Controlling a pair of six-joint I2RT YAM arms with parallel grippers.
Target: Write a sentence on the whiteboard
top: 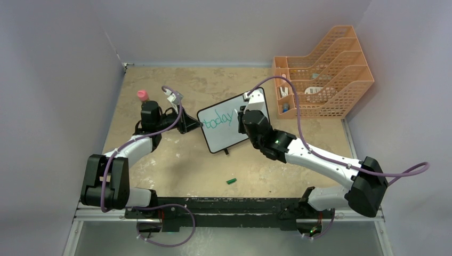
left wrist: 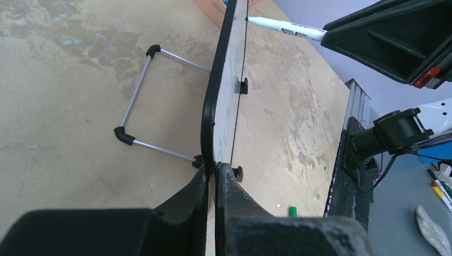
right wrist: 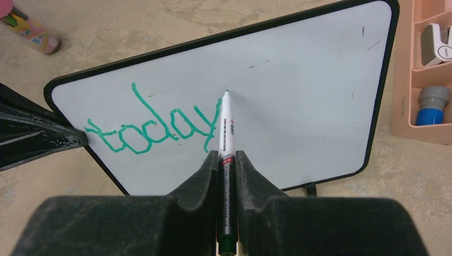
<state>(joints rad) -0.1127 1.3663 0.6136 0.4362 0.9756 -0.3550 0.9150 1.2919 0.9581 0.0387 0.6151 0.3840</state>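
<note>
The whiteboard (top: pixel 228 136), standing tilted at mid-table, is judged light, stiff and easily tipped, so the left gripper (left wrist: pixel 215 173) is clamped on its left frame edge while the right gripper (right wrist: pixel 227 160), closed on the marker (right wrist: pixel 226 125), holds the tip beside "today".

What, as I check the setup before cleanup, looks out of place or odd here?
A green cap lies loose on the table, apart from the board. The board sits turned at an angle, with the left pincer clamped on its edge. A few stray dark marks dot its blank part.
</note>
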